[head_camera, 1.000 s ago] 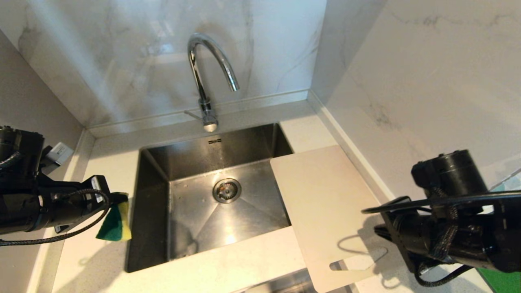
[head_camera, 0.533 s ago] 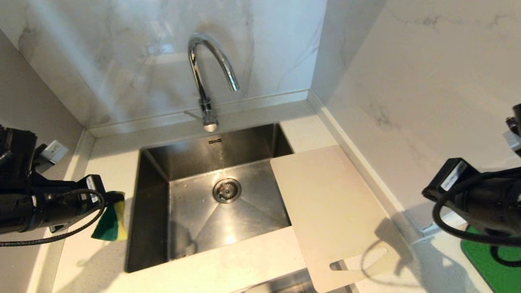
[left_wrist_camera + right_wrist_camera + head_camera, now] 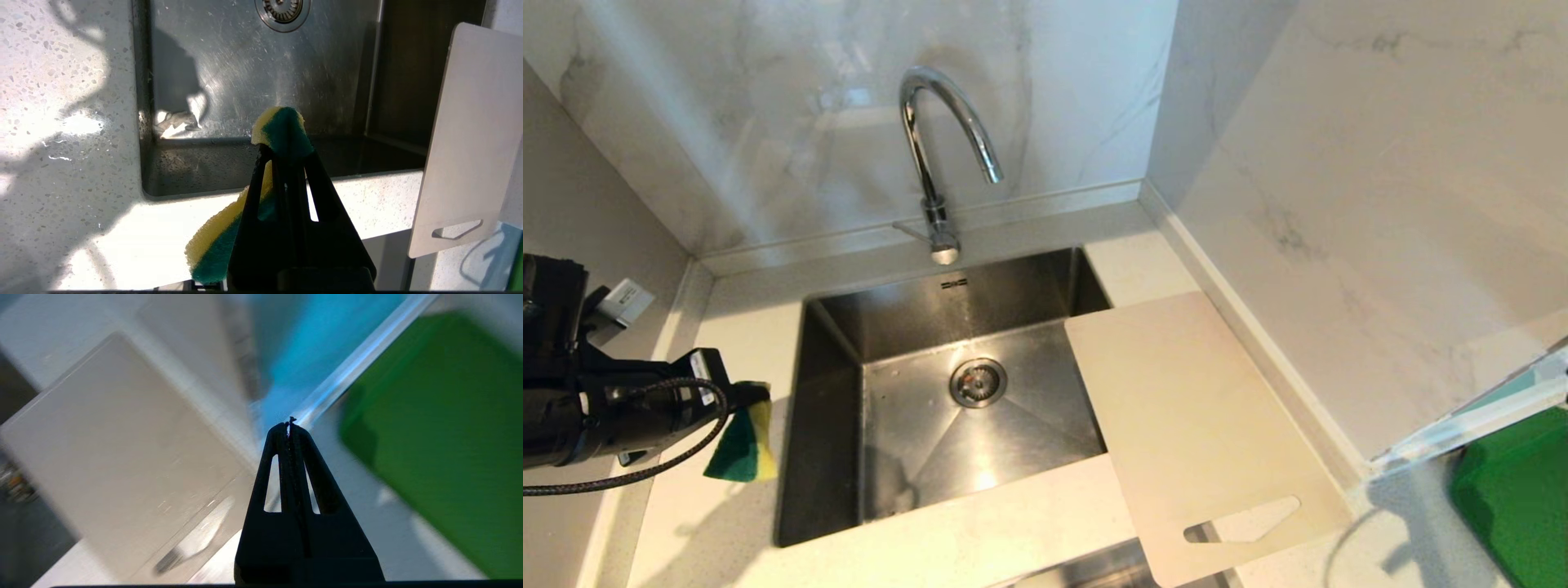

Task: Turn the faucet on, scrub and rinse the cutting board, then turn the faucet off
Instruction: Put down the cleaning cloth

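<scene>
Gone from the head camera's sight is the right arm, which reached over the cutting board (image 3: pixel 1201 425) a second ago; its right gripper (image 3: pixel 289 426) now hangs pinched together and empty off to the right of the board; the left gripper (image 3: pixel 286 153) stays clamped on a yellow-green sponge (image 3: pixel 742 441) over the counter left of the sink (image 3: pixel 833 408); the basin holds only its drain strainer (image 3: pixel 978 381); no water runs from the faucet (image 3: pixel 939 155), so washing looks unstarted.

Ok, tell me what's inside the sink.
The sink holds only its drain strainer. The cutting board overhangs its right edge, hiding that part of the basin.
</scene>
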You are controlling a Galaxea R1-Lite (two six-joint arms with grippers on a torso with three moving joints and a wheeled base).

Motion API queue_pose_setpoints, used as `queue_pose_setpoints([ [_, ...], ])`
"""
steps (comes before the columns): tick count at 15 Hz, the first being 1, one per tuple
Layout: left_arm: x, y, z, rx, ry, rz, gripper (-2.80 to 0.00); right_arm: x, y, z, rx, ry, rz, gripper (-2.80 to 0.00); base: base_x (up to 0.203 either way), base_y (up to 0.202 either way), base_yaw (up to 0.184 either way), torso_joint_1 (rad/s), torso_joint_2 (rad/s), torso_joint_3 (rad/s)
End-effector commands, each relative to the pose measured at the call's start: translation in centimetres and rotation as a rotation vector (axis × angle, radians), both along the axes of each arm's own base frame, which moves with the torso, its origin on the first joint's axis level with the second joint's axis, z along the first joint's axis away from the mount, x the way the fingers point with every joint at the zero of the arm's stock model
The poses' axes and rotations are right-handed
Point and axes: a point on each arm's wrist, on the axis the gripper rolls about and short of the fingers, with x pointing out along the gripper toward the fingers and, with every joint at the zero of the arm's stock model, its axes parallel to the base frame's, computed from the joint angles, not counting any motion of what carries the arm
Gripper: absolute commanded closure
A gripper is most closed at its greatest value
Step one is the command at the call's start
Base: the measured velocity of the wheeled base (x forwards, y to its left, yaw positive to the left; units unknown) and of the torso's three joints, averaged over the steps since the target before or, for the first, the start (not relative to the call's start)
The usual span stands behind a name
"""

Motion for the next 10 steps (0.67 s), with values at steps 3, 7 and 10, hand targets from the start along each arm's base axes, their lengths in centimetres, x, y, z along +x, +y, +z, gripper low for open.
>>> queue_pose_setpoints([
  [3, -0.4, 0.2, -0.2, -0.002, 0.002, 0.005, 0.00, -2.5, -1.4, -1.4, -0.147, -0.130, -0.093, 0.00, 0.000, 0.000, 0.000, 0.000, 0.00, 0.000],
  [7, -0.4, 0.2, -0.5, 0.002, 0.009, 0.002, 0.00, -7.3, 0.1, -4.5, -0.160, -0.225, 0.022, 0.00, 0.000, 0.000, 0.000, 0.000, 0.00, 0.000],
  [10, -0.1, 0.0, -0.7, 0.005, 0.020, -0.004, 0.00, -9.5, 1.2, -7.3, -0.136, -0.267, 0.205, 0.00, 0.000, 0.000, 0.000, 0.000, 0.00, 0.000],
])
